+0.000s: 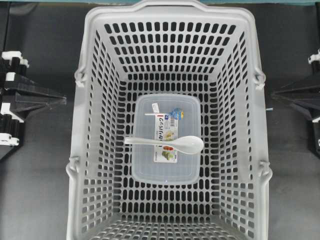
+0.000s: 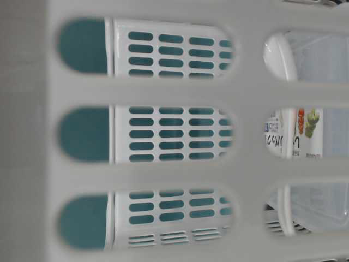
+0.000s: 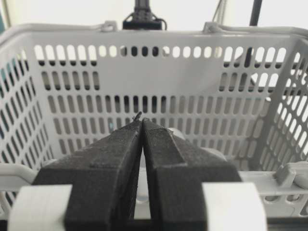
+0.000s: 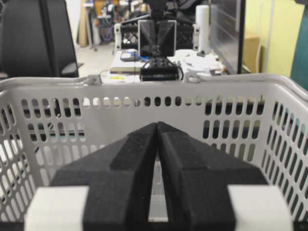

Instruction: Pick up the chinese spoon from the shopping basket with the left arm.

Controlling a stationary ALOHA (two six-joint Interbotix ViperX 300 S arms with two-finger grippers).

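Centrally in the overhead frame, the glossy white chinese spoon [image 1: 167, 143] lies across a clear rectangular lidded container [image 1: 166, 140] on the floor of the light-grey slotted plastic shopping basket [image 1: 95, 150]; left gripper [image 3: 142, 122] pressed together outside the basket wall; right gripper [image 4: 157, 126] likewise closed, empty.

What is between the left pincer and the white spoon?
The basket's slotted side wall, seen from overhead: the left pincer is outside it, the spoon inside.

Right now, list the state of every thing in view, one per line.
Glossy white chinese spoon: lying across the container lid, ungrasped.
Clear rectangular plastic container: lidded, flat on basket floor.
Light-grey slotted shopping basket: upright.
Left gripper: shut, empty.
Right gripper: shut, empty.
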